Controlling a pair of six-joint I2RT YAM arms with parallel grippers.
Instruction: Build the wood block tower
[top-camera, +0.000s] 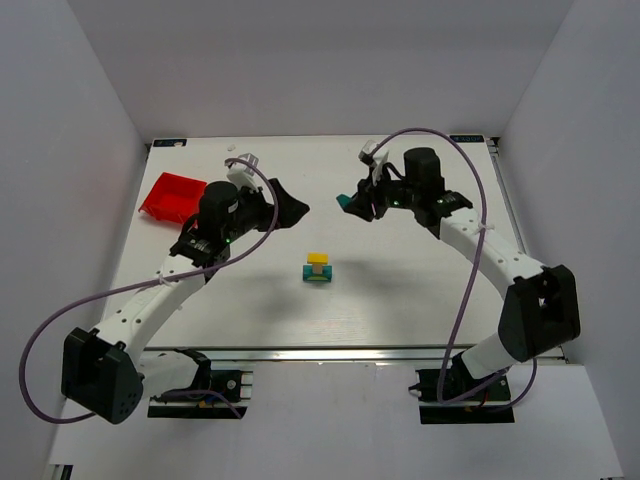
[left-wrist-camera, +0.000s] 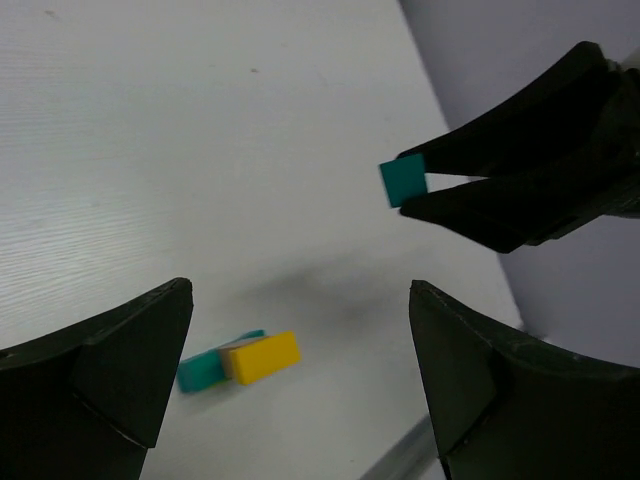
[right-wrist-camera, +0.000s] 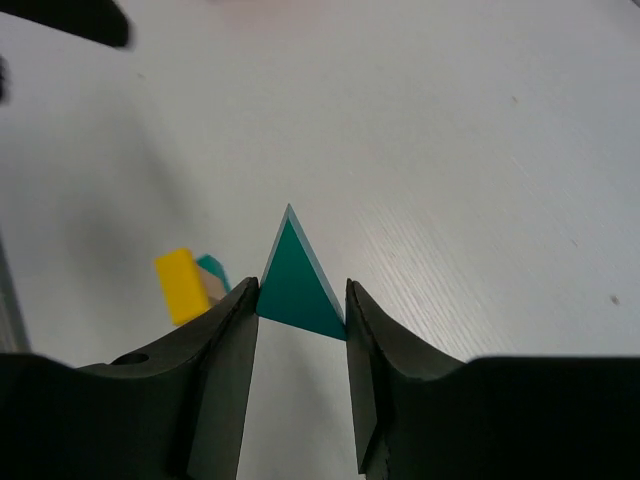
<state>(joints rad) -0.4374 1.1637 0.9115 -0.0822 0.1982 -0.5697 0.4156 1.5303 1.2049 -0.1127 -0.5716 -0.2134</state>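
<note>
The wood block tower (top-camera: 318, 268) stands mid-table: a teal base, a tan piece and a yellow block (left-wrist-camera: 262, 357) on top. In the right wrist view the tower (right-wrist-camera: 186, 285) lies beyond and to the left of the jaws. My right gripper (top-camera: 354, 203) is shut on a teal triangular block (right-wrist-camera: 297, 279), pinched at its base corners with the point facing away. That teal block (left-wrist-camera: 403, 181) shows held above the table, back right of the tower. My left gripper (top-camera: 290, 208) hangs open with nothing in it, back left of the tower, with its jaws (left-wrist-camera: 298, 300) spread wide.
A red bin (top-camera: 172, 195) sits at the far left of the table (top-camera: 400, 290). Purple cables loop from both arms. White walls close in the table on three sides, and a metal rail runs along the near edge.
</note>
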